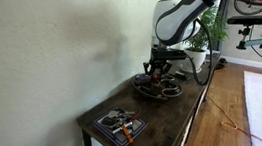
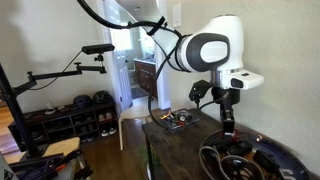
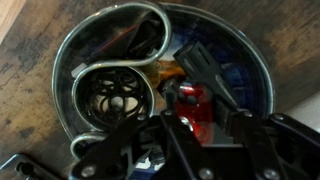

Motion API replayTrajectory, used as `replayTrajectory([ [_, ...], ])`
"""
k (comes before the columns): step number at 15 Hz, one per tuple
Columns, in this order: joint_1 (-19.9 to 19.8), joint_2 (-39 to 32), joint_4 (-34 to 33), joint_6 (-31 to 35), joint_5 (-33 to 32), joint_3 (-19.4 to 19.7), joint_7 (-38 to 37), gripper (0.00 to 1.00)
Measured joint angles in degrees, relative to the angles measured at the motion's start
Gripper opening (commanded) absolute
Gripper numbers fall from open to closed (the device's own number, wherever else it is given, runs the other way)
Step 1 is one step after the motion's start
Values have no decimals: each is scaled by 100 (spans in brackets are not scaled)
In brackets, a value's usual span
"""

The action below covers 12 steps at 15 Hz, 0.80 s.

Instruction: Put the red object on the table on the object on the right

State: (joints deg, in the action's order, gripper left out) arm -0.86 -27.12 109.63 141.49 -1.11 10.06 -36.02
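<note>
Dark wooden table (image 1: 164, 115); pale wall (image 1: 44, 42) alongside

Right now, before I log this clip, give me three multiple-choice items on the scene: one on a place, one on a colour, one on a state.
1. The gripper hangs over:
A the round dish
B the flat stack at the table's other end
C the floor

2. The thing right under the gripper in the wrist view is:
A green
B red
C yellow

3. The round dish is:
A empty
B upside down
C holding several things

Key:
1 A, since both exterior views show the gripper directly above the dish.
2 B, since the red object sits in the middle of the wrist view.
3 C, since several black items lie in the dish beside the red object.
</note>
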Motion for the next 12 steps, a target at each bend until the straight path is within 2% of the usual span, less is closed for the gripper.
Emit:
replayTrajectory([
  [5, -40, -366, -246, -3, 131, -4, 55, 15],
  [6, -40, -427, -295, -4, 145, -6, 71, 27],
  [7, -40, -476, -350, -4, 156, -7, 99, 65],
  [8, -40, -508, -403, -7, 157, -8, 115, 66],
  [12, -39, -530, -539, -24, 163, -34, 223, 90],
])
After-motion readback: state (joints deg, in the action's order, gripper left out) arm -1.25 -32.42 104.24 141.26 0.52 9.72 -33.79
